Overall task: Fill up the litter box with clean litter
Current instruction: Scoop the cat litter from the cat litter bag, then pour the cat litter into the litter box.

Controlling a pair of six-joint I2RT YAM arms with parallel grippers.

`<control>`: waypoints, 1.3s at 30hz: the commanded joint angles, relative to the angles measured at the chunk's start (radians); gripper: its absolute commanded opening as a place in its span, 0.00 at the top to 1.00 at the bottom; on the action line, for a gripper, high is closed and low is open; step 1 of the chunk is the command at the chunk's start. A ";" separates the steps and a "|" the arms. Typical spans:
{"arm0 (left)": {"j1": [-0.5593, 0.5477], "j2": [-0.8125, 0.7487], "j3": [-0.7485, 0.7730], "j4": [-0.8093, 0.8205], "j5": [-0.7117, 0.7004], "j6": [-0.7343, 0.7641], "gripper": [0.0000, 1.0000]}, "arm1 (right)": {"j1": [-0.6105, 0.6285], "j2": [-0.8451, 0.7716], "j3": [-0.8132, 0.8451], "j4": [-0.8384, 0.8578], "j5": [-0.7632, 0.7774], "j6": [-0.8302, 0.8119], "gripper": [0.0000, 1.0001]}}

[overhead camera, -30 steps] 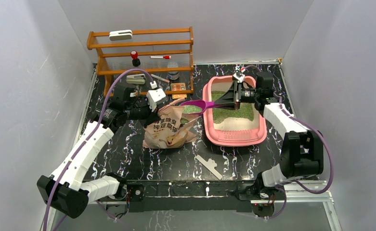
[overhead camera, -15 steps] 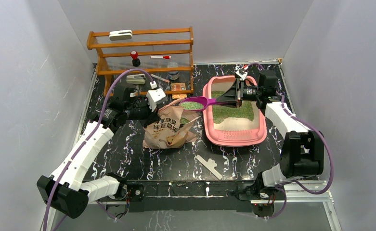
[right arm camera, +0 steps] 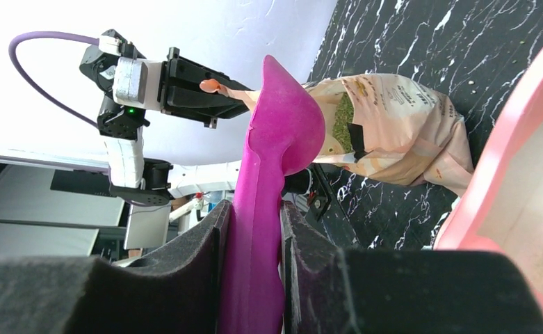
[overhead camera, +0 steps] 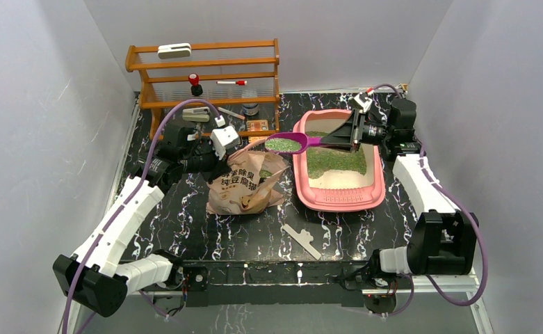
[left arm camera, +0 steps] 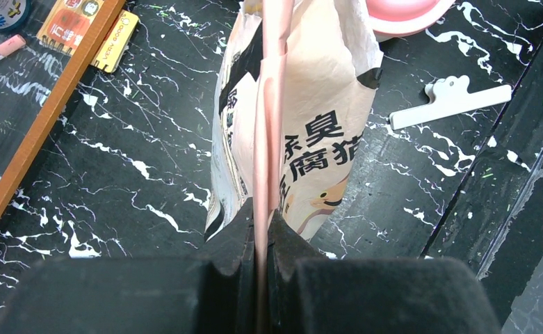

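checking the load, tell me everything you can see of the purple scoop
The purple scoop looks like smooth magenta plastic: a rounded bowl and a flat tapering handle. The right pincer is shut on the handle end. It is held roughly level, bowl up, filled with clean litter, in the air between the mouth of the bag and the left rim of the litter box. Nothing else touches it.

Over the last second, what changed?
The right pincer lifted the purple scoop, now loaded with green litter, from the litter bag and drew it right toward the litter box. The left pincer stays shut on the bag's edge; bag and box unmoved.
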 commanded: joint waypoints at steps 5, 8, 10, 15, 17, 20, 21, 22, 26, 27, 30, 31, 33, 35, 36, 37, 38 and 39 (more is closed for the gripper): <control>-0.003 -0.059 0.008 0.114 0.050 -0.023 1.00 | -0.103 -0.067 -0.041 -0.343 -0.022 0.007 0.90; -0.003 -0.055 0.009 0.115 0.056 -0.025 1.00 | -0.147 -0.083 -0.055 -0.448 -0.091 -0.283 1.00; -0.003 -0.053 0.010 0.114 0.060 -0.025 1.00 | -0.173 -0.095 -0.066 -0.436 -0.096 -0.270 1.00; -0.003 -0.050 0.008 0.114 0.066 -0.021 1.00 | -0.247 -0.120 -0.102 -0.371 -0.094 -0.211 1.00; -0.003 -0.048 0.009 0.115 0.071 -0.018 1.00 | -0.256 -0.125 -0.121 -0.327 -0.104 -0.171 1.00; -0.003 -0.043 0.012 0.115 0.074 -0.013 1.00 | -0.257 -0.132 -0.130 -0.304 -0.111 -0.150 1.00; -0.004 -0.042 0.013 0.116 0.074 -0.013 1.00 | -0.257 -0.135 -0.132 -0.304 -0.109 -0.152 1.00; -0.003 -0.040 0.015 0.116 0.077 -0.013 1.00 | -0.257 -0.135 -0.134 -0.303 -0.108 -0.152 1.00; -0.003 -0.034 0.020 0.116 0.084 -0.013 1.00 | -0.258 -0.132 -0.134 -0.297 -0.112 -0.149 1.00; -0.003 -0.034 0.019 0.117 0.085 -0.013 1.00 | -0.257 -0.130 -0.133 -0.295 -0.114 -0.147 1.00; -0.003 -0.034 0.016 0.117 0.080 -0.013 1.00 | -0.249 -0.129 -0.128 -0.295 -0.119 -0.147 1.00; -0.003 -0.034 0.016 0.116 0.079 -0.013 1.00 | -0.243 -0.130 -0.127 -0.292 -0.121 -0.146 1.00; -0.004 -0.035 0.019 0.116 0.077 -0.013 1.00 | -0.241 -0.128 -0.127 -0.291 -0.124 -0.142 1.00; -0.003 -0.036 0.019 0.116 0.077 -0.013 1.00 | -0.227 -0.122 -0.121 -0.282 -0.133 -0.138 1.00; -0.003 -0.036 0.018 0.116 0.077 -0.013 1.00 | -0.221 -0.119 -0.116 -0.281 -0.137 -0.139 1.00; -0.004 -0.033 0.019 0.116 0.077 -0.013 1.00 | -0.218 -0.120 -0.107 -0.286 -0.136 -0.141 1.00; -0.003 -0.026 0.021 0.116 0.083 -0.014 1.00 | -0.220 -0.116 -0.100 -0.273 -0.121 -0.135 1.00; -0.003 -0.024 0.021 0.116 0.083 -0.014 1.00 | -0.220 -0.112 -0.100 -0.265 -0.120 -0.130 1.00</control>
